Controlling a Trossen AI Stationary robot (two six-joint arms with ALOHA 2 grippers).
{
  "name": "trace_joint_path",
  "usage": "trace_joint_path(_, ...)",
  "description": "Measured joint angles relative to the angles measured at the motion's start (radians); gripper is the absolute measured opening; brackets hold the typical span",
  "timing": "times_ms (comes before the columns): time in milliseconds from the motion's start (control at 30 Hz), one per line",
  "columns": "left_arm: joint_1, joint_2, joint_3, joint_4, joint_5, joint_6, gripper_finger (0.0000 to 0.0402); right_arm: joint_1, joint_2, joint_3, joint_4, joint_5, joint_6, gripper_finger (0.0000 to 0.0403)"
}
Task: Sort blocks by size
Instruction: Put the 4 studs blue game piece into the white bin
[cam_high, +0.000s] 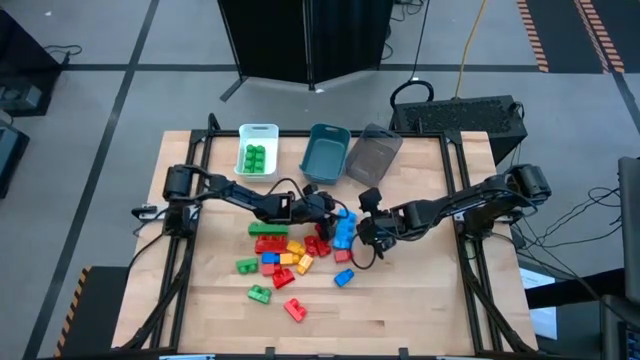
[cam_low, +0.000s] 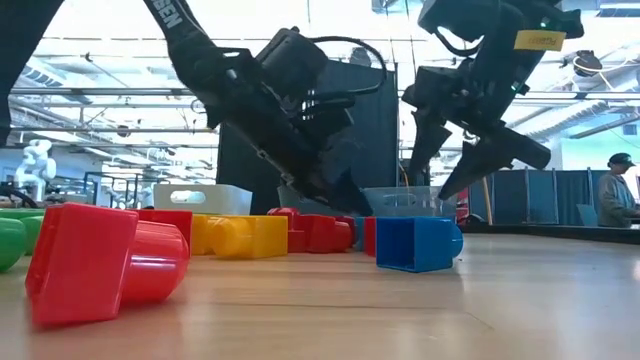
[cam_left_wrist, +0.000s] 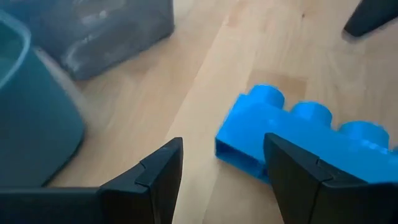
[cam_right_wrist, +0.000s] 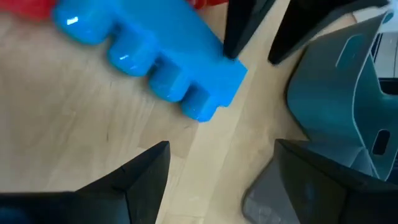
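The long blue block (cam_high: 345, 228) lies on the wooden table (cam_high: 420, 300) at the far right edge of the block pile (cam_high: 285, 262), between the two grippers and near the bins. The left gripper (cam_high: 328, 207) sits at its far left end with fingers spread: in the left wrist view one finger (cam_left_wrist: 298, 177) overlaps that end of the block (cam_left_wrist: 298, 137) and the other (cam_left_wrist: 155, 177) stands on bare wood, so nothing is gripped. The right gripper (cam_high: 366, 232) hangs just right of the block, fingers wide and empty, raised off the table in the low view (cam_low: 470, 150); its wrist view shows the four studs of the block (cam_right_wrist: 155, 56) ahead and the left gripper's finger (cam_right_wrist: 245, 25) at the block's end.

Close behind stand the teal bin (cam_high: 325, 152) and the grey bin (cam_high: 373, 152), both upright with their openings facing up; the white bin (cam_high: 257, 150) farther left holds small green blocks (cam_high: 255, 158). Red (cam_high: 322, 243), yellow (cam_high: 293, 250) and orange bricks crowd the blue block's left and near sides, and it is hard to tell whether any of them touch it.

In the low view a big red brick (cam_low: 100, 262) near the camera and a short blue one (cam_low: 415, 243) hide much of the pile, and nearer bricks hide most of the long block. A person (cam_low: 612, 195) stands far right in the room.

Bare wood lies open to the right and near side of the pile, out to the table's edges.
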Motion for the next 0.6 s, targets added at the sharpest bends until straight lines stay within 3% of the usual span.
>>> trace_joint_path(200, 0.002, 0.064, 0.091, -0.04, -0.014, 0.03, 0.0205, 0.0, 0.0, 0.0, -0.034, -0.005, 0.042, 0.027)
trace_joint_path(467, -0.043, 0.096, 0.184, -0.067, 0.145, 0.179, 0.0205, 0.0, 0.0, 0.0, -0.066, -0.139, 0.005, 0.027)
trace_joint_path(600, -0.079, 0.068, 0.195, -0.075, 0.146, 0.236, 0.0205, 0.0, 0.0, 0.001, -0.076, -0.179, -0.026, 0.0274)
